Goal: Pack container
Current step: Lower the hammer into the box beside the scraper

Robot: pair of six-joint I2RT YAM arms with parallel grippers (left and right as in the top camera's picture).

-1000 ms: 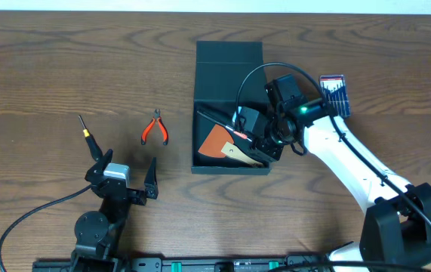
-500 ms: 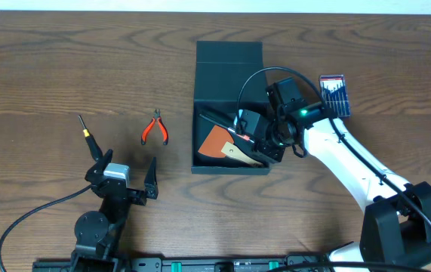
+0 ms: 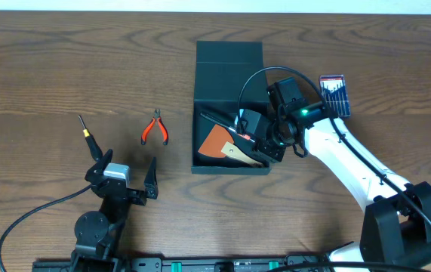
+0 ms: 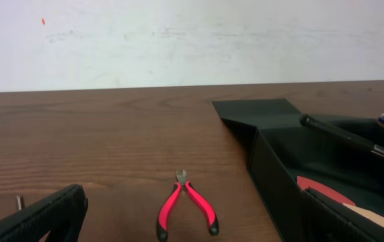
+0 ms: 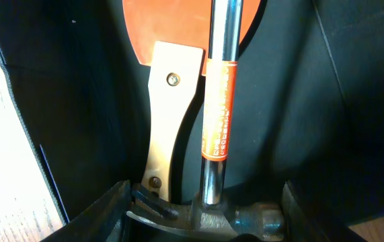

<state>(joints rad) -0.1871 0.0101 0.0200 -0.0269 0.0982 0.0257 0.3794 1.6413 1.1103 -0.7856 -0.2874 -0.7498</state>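
**Hammer pinched inside the container, left pincer idle**

Farthest to the left of the container on the table (image 3: 41,68) lies a thin black probe with a yellow band (image 3: 84,130). My left pincer (image 3: 127,168) comes next, well to the left of the container and nearer my base than its front wall. It is spread wide with nothing between its fingers. The red-handled pliers (image 3: 154,129) lie flat between that pincer and the container, closer to the container's left wall but apart from it, tips pointing away from me.

The container (image 3: 230,169) sits near the middle of the table. Its flap lid is folded back flat on the far side and its mouth is open upward. Inside it lies a scraper (image 5: 170,101) with an orange blade and a pale wooden handle.

My right pincer (image 3: 256,137) reaches into the container from its right side and pinches the head of a hammer (image 5: 217,94). The chrome shaft with its red label runs over the scraper, and the black grip rises toward the container's far-left rim.

Well to the right of the container, beyond my right pincer, lies a blue pack of thin tools (image 3: 335,94).
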